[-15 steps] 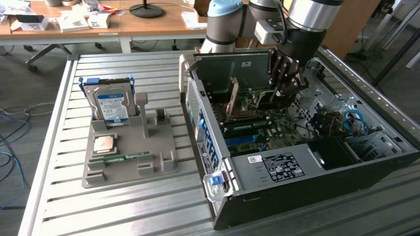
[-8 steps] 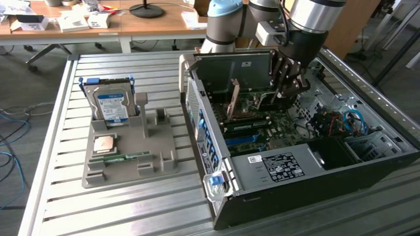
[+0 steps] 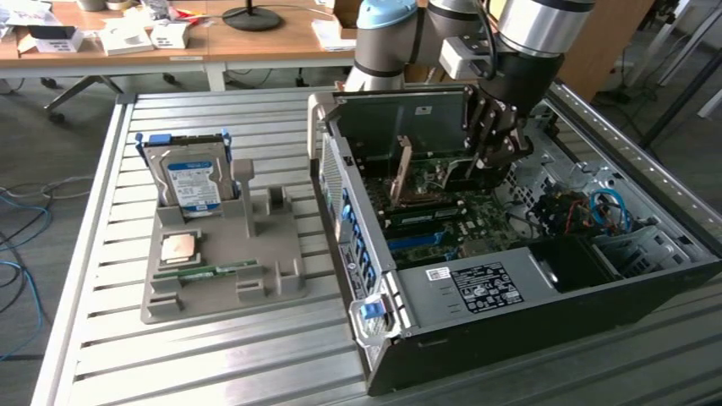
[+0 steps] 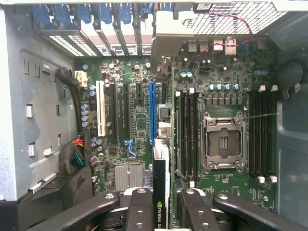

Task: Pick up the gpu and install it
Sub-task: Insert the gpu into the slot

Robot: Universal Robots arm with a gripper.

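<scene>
Gripper (image 4: 166, 204) over the motherboard (image 4: 139, 125) of the open case (image 3: 542, 338). We see its fingers clamped narrowly on the gpu (image 4: 161, 173), held edge-on. The card's long axis runs parallel to the 1 blue slot (image 4: 152, 113), just beside its line.

One gpu (image 4: 161, 187), one hard drive (image 3: 192, 182)

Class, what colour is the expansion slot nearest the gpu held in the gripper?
Blue; the slot shows best in the wrist view.
</scene>
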